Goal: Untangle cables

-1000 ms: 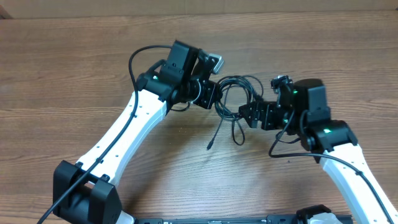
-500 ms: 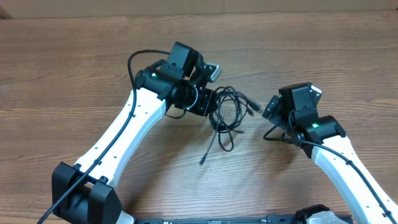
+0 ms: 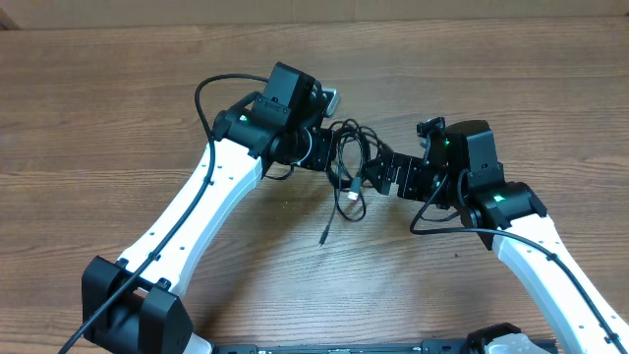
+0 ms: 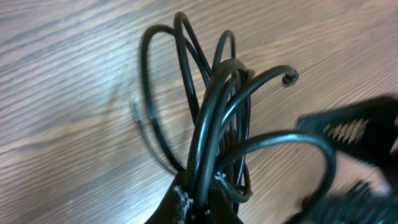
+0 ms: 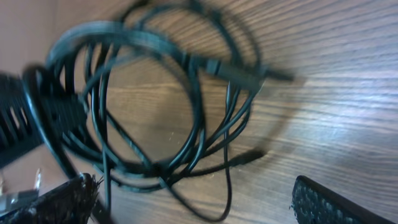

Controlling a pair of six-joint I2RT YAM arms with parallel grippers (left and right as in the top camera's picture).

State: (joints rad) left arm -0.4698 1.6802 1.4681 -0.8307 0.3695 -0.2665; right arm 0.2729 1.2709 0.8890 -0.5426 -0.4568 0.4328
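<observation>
The cables (image 3: 351, 167) are a tangle of thin black cords in loose loops between the two arms, with one plug end trailing toward the front (image 3: 323, 237). My left gripper (image 3: 329, 159) is shut on a bunch of the cords; in the left wrist view the strands (image 4: 211, 112) run up out of the closed jaws (image 4: 200, 198). My right gripper (image 3: 379, 175) is open just right of the tangle. In the right wrist view its two pads stand wide apart (image 5: 193, 202), and the loops (image 5: 168, 93) lie ahead of them, one strand hanging between the pads.
The wooden table (image 3: 118, 108) spreads to all sides. A thick black arm cable (image 3: 211, 93) loops off the left arm, another (image 3: 432, 221) off the right arm. The arm bases stand at the front edge.
My right gripper swung back left toward the tangle after having pulled away to the right. The left gripper has kept its hold, and the loops have shifted slightly.
</observation>
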